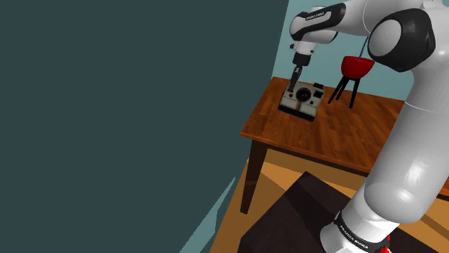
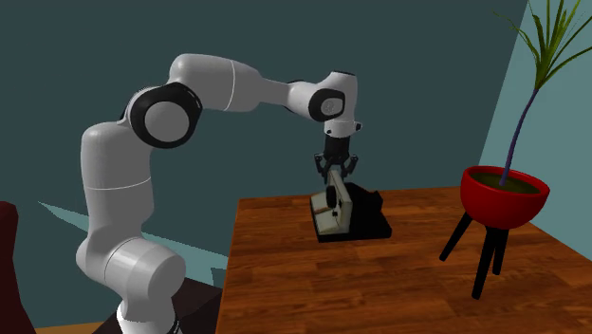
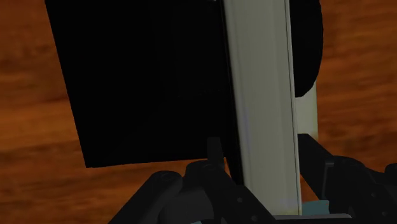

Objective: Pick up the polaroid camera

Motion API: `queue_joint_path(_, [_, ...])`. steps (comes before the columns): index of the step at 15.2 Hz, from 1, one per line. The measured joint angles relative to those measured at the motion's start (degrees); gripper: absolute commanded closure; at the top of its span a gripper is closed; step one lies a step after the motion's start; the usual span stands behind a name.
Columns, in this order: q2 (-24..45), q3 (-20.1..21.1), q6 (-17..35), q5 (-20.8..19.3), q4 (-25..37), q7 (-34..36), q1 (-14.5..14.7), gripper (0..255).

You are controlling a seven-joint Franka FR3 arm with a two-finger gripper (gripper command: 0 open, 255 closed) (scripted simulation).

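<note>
Arm (image 1: 403, 180): one, white, rising from its stand, bent over the counter, wrist pointing straight down.
Counter (image 1: 324, 140): one, brown wood.
Tool (image 2: 334, 176): one, black, fingers spread, straddling the camera's pale upright section.
Polaroid camera (image 1: 302, 100): one, cream and black, resting on the counter.
Planter (image 1: 356, 67): one, red, on black legs, just beyond the camera.

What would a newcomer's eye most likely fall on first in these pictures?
Probably the big white arm arching over the wooden table, its black hand at the top of the cream and black polaroid camera near the table's back edge in the second exterior view. Next comes the bright red plant pot on black legs, standing on the same table at that view's right.
</note>
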Motion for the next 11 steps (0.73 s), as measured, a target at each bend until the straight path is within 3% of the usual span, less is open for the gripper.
queue_joint_path(11, [0.4,-0.3,-8.4,0.1,8.7,0.3,-0.5,255])
